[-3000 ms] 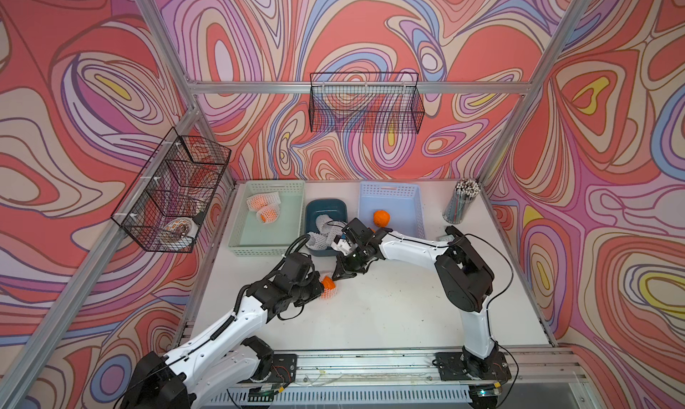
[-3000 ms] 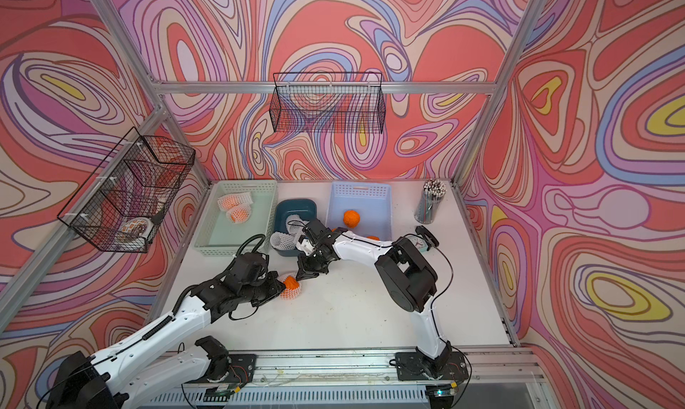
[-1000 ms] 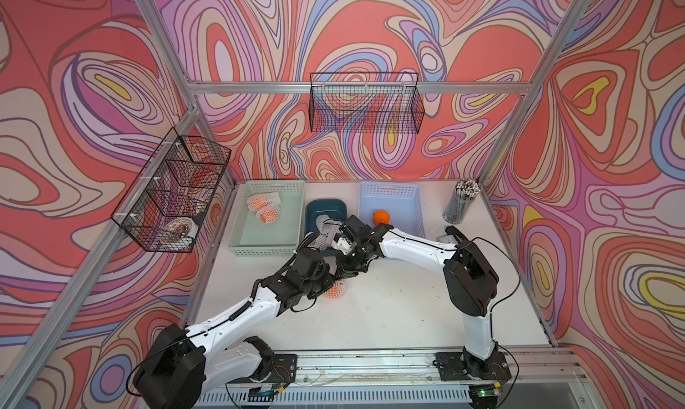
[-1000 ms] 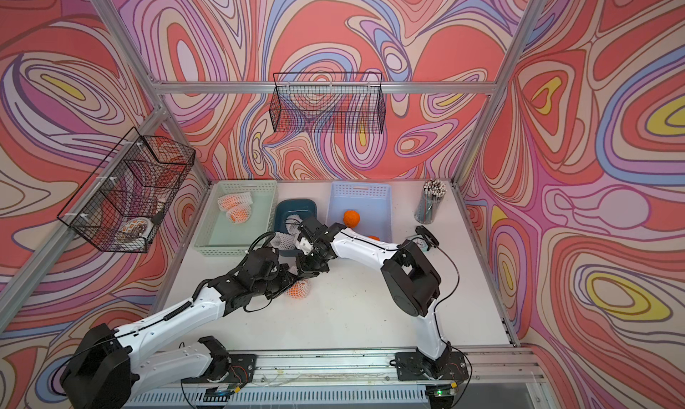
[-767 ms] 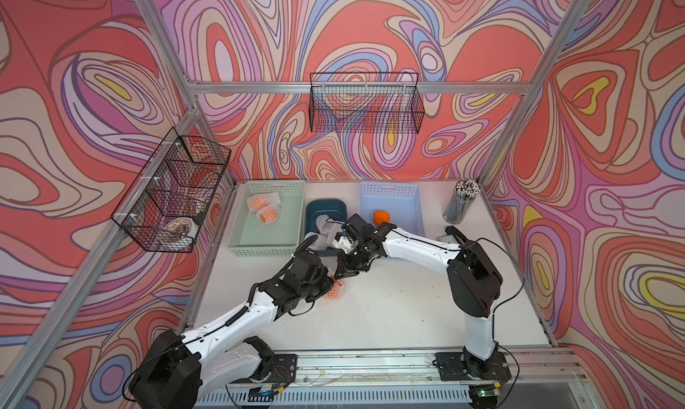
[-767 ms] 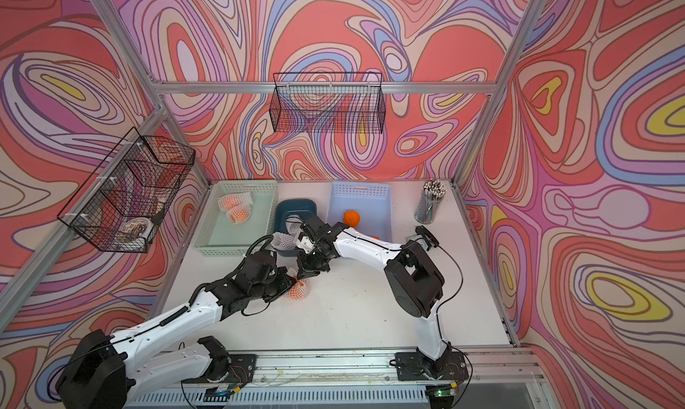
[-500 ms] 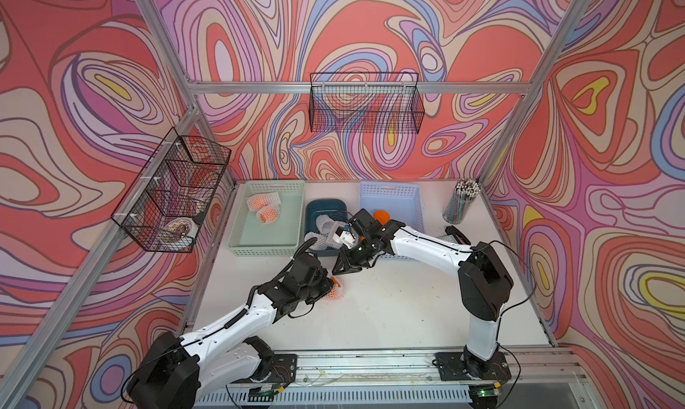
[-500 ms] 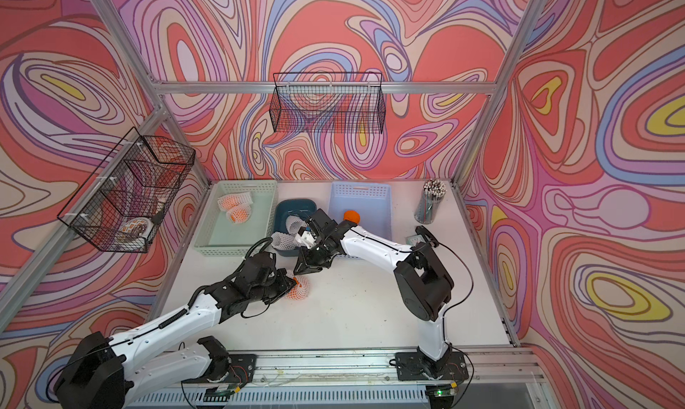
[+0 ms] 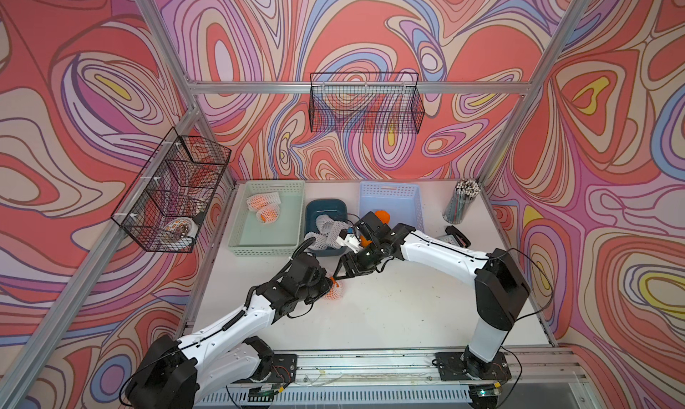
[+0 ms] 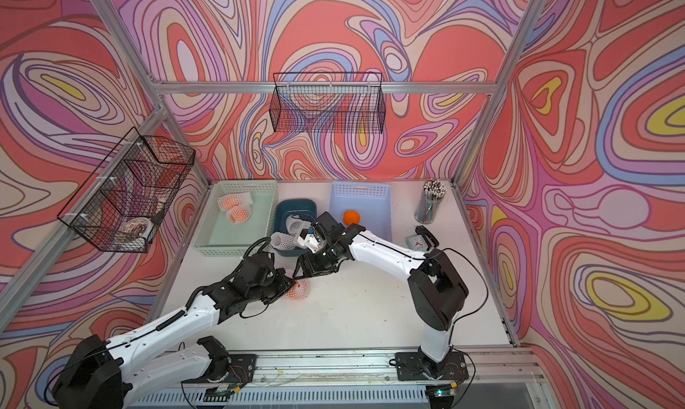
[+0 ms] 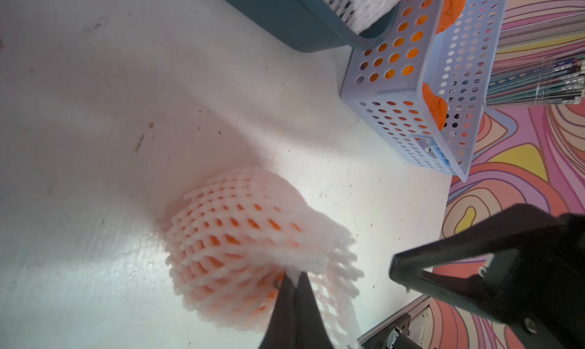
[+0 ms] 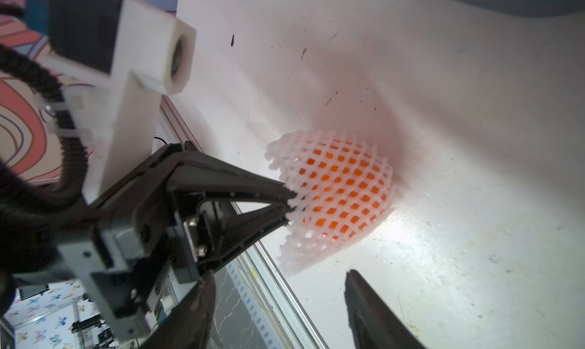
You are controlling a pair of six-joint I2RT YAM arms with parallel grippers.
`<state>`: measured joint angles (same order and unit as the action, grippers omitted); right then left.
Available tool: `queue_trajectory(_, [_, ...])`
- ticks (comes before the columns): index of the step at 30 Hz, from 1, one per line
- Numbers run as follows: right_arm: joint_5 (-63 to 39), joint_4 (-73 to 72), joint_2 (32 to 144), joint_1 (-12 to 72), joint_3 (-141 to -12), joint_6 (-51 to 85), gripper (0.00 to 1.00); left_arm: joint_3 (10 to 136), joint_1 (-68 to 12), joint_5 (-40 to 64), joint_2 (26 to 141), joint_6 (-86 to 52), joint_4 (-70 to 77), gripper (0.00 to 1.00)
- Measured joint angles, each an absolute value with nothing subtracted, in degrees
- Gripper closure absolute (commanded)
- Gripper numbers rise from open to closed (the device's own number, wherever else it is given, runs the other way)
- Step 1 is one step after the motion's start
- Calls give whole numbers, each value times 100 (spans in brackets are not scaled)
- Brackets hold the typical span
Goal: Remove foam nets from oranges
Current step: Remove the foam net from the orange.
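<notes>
On the white table, the left gripper is pinching — jaws clamped tight — the loose end of a foam net wrapping an orange that is resting on the tabletop. Just beyond, the right gripper is hovering beside it, jaws spread wide, gripping nothing. Farther back, empty nets are lying in a dark teal bin, two netted oranges in the green basket, several bare oranges in the blue basket.
</notes>
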<state>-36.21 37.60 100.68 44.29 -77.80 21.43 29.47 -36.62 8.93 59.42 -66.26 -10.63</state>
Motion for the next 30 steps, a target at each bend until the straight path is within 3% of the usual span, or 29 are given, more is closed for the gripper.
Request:
queue_trajectory(10, [-3332,3420,9710,4451,-7006,1431,26,3131,-3638,972,6034,-6628,-1041,100])
queue_trajectory(30, [-2783,3122,10368,4810,-7262,1249,30,3227,-3638,1205,6326,-6628,-825,100])
